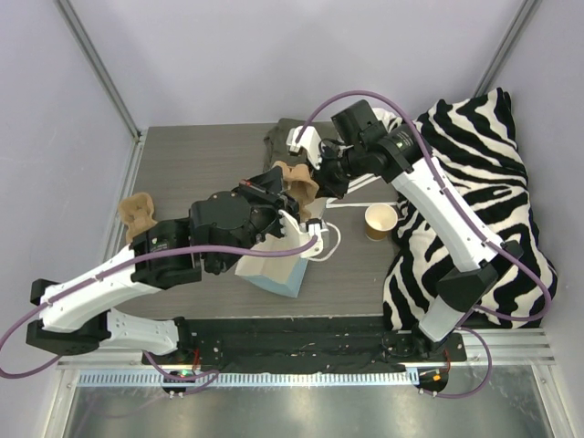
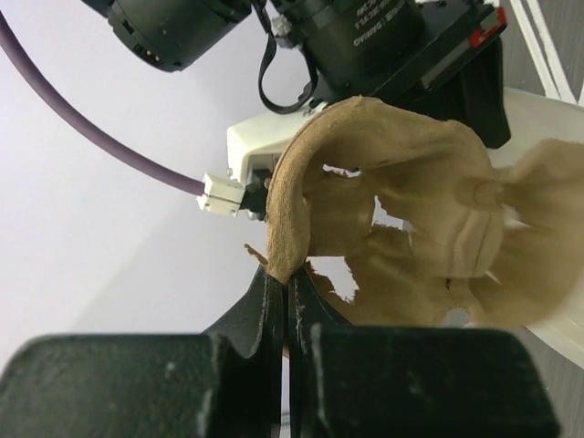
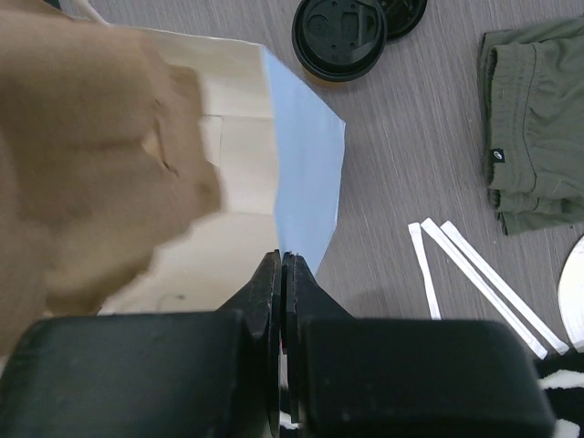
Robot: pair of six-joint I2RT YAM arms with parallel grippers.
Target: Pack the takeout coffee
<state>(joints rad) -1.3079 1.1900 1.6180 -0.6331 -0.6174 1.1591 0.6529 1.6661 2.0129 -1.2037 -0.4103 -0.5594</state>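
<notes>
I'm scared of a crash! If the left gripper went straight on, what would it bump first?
The left gripper is pinching the cup carrier; straight beyond it looks like the right arm's wrist, though the gap is hard to judge.

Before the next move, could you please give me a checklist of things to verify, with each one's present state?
1. Left gripper shut on the pulp carrier: ok.
2. Right gripper shut on the blue bag, at its rim: ok.
3. Bag mouth open: ok, its pale inside shows.
4. Carrier clear of the bag rim: cannot tell; it is blurred in the right wrist view.
5. Lidded coffee located: cannot tell; black lids show from above, plus a lidless cup.
</notes>
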